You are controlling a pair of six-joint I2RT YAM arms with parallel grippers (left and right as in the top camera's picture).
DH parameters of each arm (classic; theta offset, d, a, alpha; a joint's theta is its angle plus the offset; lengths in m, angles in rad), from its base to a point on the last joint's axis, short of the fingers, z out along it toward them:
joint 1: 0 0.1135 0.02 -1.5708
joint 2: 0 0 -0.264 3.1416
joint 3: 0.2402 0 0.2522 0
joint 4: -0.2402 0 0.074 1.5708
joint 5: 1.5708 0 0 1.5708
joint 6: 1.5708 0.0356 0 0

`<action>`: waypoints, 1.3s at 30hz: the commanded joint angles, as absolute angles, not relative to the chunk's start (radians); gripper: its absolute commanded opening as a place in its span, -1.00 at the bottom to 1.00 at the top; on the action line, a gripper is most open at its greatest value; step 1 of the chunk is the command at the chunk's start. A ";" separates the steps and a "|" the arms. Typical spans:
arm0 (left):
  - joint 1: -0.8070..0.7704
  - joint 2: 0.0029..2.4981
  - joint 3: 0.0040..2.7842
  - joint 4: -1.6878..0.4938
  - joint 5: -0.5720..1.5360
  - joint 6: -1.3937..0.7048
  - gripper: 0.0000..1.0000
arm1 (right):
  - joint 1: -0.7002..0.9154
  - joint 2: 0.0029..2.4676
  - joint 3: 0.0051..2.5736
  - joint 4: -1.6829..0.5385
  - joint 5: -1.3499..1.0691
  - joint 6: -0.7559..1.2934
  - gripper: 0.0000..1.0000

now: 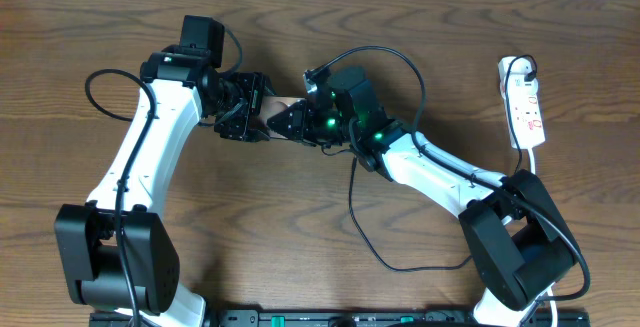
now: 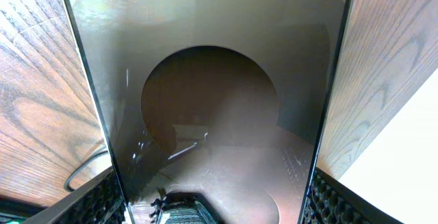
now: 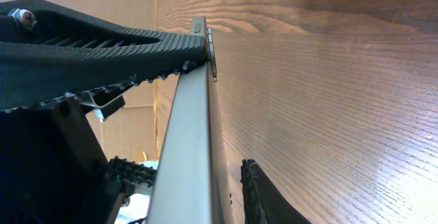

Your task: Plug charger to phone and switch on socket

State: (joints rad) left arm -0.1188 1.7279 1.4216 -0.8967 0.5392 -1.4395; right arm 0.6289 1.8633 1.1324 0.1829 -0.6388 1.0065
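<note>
Overhead, both arms reach in to the middle of the wooden table (image 1: 90, 27), their claws meeting tip to tip. The phone (image 1: 277, 110) sits between them, with only a brownish sliver of it showing past the black fingers. The left gripper (image 1: 256, 117) comes from the left and pinches the phone by its two long edges. In the left wrist view a ribbed pad (image 2: 96, 202) sits tight against each side of the dark slab, the big oval on its face filling the middle.

The right gripper (image 1: 293, 122) comes in from the right. From its wrist camera the phone shows edge-on, standing between the two fingers. One ribbed finger (image 3: 123, 53) lies against the phone's thin edge and the other is just beside its face. Whether that claw is truly clamped I cannot tell.

The charger cable (image 1: 352, 202) drops from under the right claw and loops toward the near edge; its tip is hidden. The power strip (image 1: 524, 107) lies well apart at the far right, with something dark plugged at its far end.
</note>
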 commanded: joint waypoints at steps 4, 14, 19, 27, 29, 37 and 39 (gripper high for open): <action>-0.122 1.698 1.431 -0.900 0.542 -1.426 -0.85 | 0.636 1.870 1.149 0.179 -0.627 0.990 -0.74; -0.122 1.698 1.431 -0.900 0.542 -1.426 -0.86 | 0.636 1.870 1.149 0.179 -0.627 0.991 -0.88; -0.122 1.698 1.431 -0.900 0.542 -1.426 -0.85 | 0.636 1.870 1.149 0.180 -0.627 0.990 -0.88; -0.122 1.698 1.431 -0.900 0.542 -1.426 -0.85 | 0.636 1.870 1.149 0.180 -0.627 0.991 -0.98; -0.122 1.698 1.431 -0.900 0.542 -1.426 -0.84 | 0.636 1.870 1.149 0.180 -0.627 0.991 -0.98; -0.122 1.698 1.431 -0.901 0.542 -1.426 0.56 | 0.635 1.870 1.149 0.183 -0.627 0.995 -0.98; -0.122 1.698 1.431 -0.907 0.542 -1.426 0.71 | 0.635 1.870 1.149 0.183 -0.627 0.995 -0.98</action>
State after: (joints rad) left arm -0.1192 1.7279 1.4216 -0.8986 0.5293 -1.4342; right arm 0.6304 1.8637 1.1332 0.1829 -0.6395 0.9874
